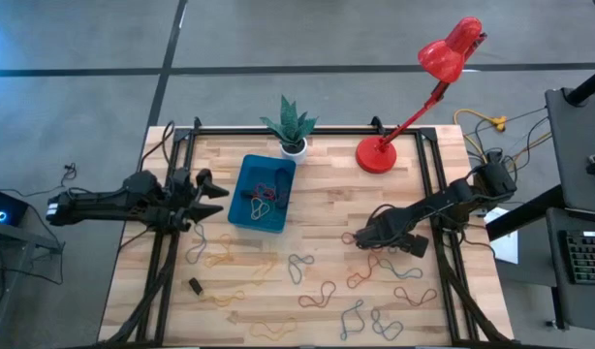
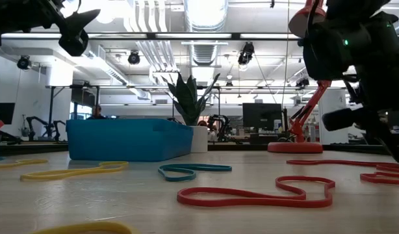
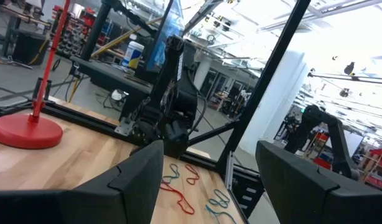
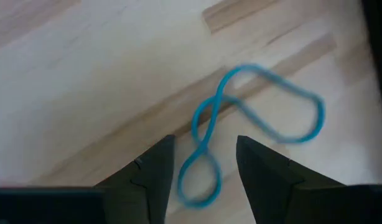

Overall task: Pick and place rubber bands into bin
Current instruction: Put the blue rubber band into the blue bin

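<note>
**Right claw lined up over a blue-green band, not yet closed**

We start with the rubber bands (image 1: 322, 294): most lie loose across the near half of the tabletop (image 1: 327, 208), in red, yellow and blue-green loops, and a few already sit inside the bin (image 1: 247, 183). The bin rests left of centre, towards the far side, just near of the potted plant (image 1: 291, 126). One twisted blue-green band (image 4: 241, 127) lies directly under the right claw (image 4: 205, 165), its narrow waist running between the two fingers, which stand partly apart with nothing held.

In the overhead view the right claw (image 1: 361, 237) is low over the right-centre of the tabletop, well apart from the bin. The left claw (image 1: 212, 190) waits just left of the bin with its fingers spread wide and empty.

As we judge it, the step in hand is the pinch on this band. To do it well, we would keep the fingers straddling the crossing point of the loop, where two strands lie together, and lower until the tips meet the wood before closing; a thin floppy band can easily slip under tips that close too high. After closing, a straight lift should free the band before carrying it left to the bin. Neighbouring red bands (image 1: 363, 273) lie near, so a narrow, centred pinch should avoid dragging them along.
</note>
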You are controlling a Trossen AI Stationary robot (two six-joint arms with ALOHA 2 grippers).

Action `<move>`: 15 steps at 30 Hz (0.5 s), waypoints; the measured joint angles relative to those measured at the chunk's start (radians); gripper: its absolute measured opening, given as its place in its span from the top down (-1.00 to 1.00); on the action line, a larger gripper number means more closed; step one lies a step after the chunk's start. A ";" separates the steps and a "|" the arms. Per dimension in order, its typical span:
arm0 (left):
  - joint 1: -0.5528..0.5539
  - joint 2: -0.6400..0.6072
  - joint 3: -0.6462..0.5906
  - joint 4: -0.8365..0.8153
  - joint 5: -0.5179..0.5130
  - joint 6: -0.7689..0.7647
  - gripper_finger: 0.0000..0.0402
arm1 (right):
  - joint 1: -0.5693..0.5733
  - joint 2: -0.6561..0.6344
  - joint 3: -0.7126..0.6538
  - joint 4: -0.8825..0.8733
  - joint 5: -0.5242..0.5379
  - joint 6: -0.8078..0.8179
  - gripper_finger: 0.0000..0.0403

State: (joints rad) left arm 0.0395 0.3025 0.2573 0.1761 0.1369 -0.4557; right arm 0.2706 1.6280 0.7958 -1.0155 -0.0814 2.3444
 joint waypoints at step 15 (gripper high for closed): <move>0.000 0.004 0.002 0.001 -0.020 0.000 -0.20 | -0.010 0.003 -0.073 0.048 0.094 -0.023 0.88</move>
State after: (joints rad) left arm 0.0399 0.3065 0.2588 0.1768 0.1165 -0.4560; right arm 0.2604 1.6310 0.7223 -0.9675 0.0128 2.3215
